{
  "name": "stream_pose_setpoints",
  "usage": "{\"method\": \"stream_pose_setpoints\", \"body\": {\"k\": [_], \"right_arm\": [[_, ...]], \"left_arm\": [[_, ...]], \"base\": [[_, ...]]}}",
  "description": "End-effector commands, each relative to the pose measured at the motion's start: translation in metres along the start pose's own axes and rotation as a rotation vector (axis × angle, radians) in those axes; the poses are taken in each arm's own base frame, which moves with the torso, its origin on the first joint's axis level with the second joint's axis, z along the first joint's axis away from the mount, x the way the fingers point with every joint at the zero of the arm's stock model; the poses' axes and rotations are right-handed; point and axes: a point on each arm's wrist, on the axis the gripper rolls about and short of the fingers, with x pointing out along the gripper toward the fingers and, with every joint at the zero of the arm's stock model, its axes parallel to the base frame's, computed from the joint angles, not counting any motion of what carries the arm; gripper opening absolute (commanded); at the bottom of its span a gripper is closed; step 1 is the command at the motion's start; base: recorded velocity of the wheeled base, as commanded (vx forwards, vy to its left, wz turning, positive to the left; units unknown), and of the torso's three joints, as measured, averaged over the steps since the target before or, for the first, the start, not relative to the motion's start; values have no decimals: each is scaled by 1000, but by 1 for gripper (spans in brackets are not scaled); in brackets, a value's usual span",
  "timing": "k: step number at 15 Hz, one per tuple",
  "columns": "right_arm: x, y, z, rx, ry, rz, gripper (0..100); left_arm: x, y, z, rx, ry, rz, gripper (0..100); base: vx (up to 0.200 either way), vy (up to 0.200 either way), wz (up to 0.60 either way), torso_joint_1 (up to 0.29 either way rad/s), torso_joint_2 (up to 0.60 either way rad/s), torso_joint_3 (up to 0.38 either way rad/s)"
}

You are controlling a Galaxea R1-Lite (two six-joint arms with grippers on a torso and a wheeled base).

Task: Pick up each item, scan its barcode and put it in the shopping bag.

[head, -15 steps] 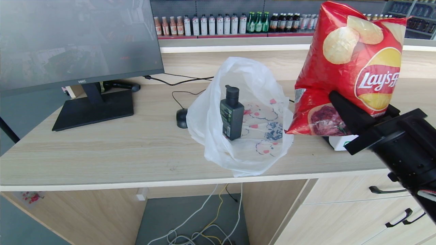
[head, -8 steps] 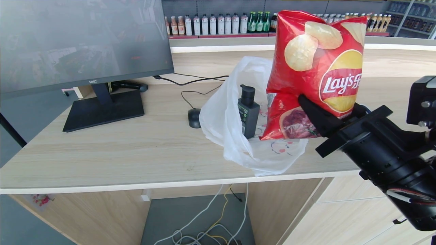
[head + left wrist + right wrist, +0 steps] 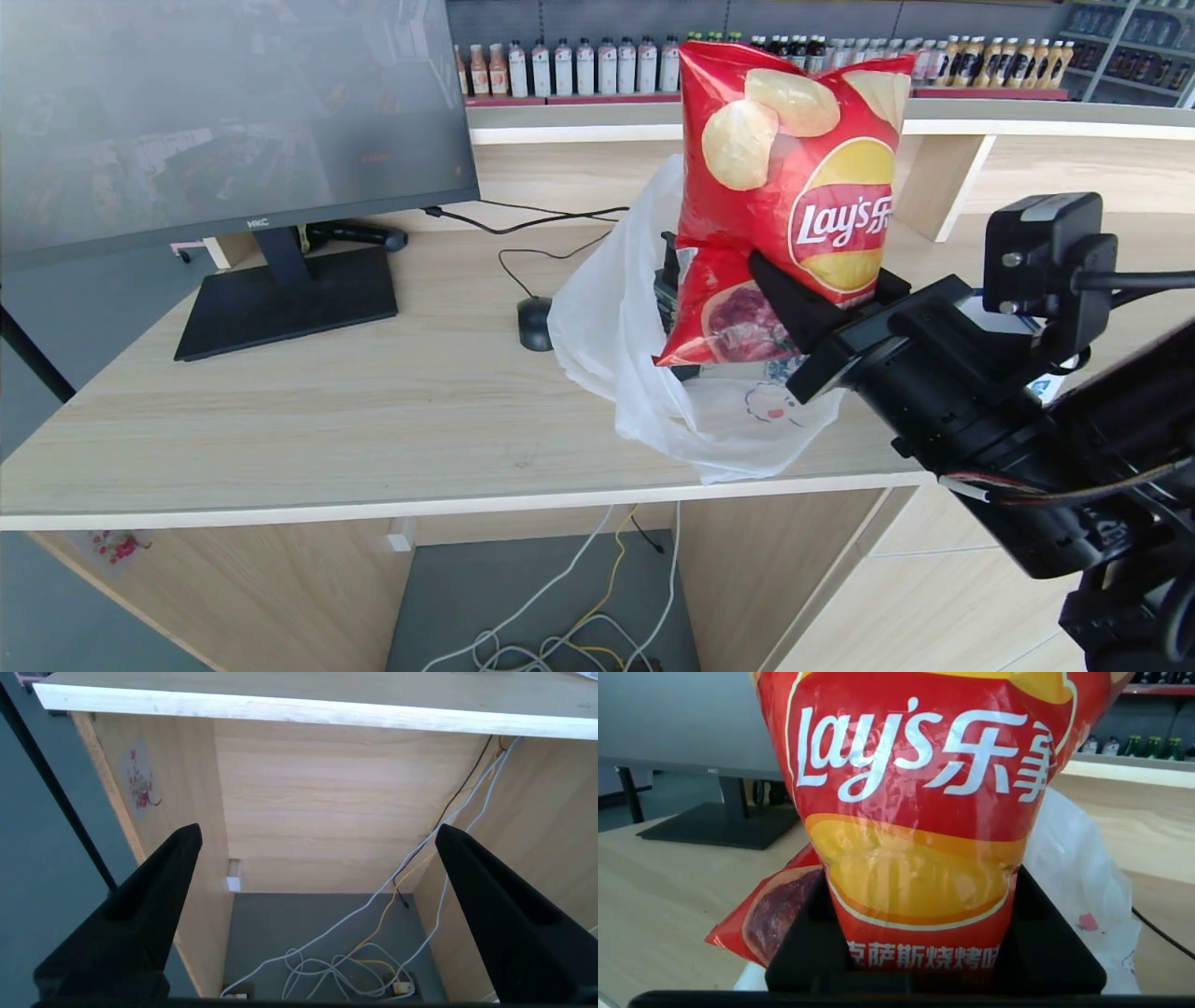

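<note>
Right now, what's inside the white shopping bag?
A dark bottle is inside the shopping bag; just its edge shows. The chip bag in the right gripper covers the rest of it and the bag's far side.

The pale wooden surface (image 3: 327, 420) carries a large monitor (image 3: 224, 121) at its left end, standing on a flat black base (image 3: 289, 303). A long dark object (image 3: 359, 234) lies just behind the base. A black mouse (image 3: 534, 323) sits near the middle, its thin cable (image 3: 509, 275) looping back. Just beside the mouse, a white plastic bag (image 3: 607, 327) slumps open, reaching the front edge.
</note>
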Motion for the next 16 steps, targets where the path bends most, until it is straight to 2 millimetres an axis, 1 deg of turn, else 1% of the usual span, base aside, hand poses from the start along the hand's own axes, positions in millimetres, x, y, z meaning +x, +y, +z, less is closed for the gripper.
{"method": "stream_pose_setpoints", "body": {"k": [1,5,7,9,11,12,14,16], "right_arm": [[8,5,-17,-5,39,9,0],[10,6,-29,-7,72,7,0],[12,6,-40,-11,102,-1,0],[15,-2,-45,-23,113,-25,0],[18,-12,-46,-32,110,-56,0],[20,-20,-50,-35,114,-81,0],[21,-25,-52,-36,117,-97,0],[23,-26,-56,-38,123,-102,0]], "left_arm": [[0,0,0,0,0,0,100],[0,0,0,0,0,0,100],[0,0,0,0,0,0,100],[0,0,0,0,0,0,100],[0,0,0,0,0,0,100],[0,0,0,0,0,0,100],[0,0,0,0,0,0,100],[0,0,0,0,0,2,100]], "base": [[0,0,0,0,0,0],[0,0,0,0,0,0],[0,0,0,0,0,0],[0,0,0,0,0,0],[0,0,0,0,0,0],[0,0,0,0,0,0],[0,0,0,0,0,0],[0,0,0,0,0,0]]}}
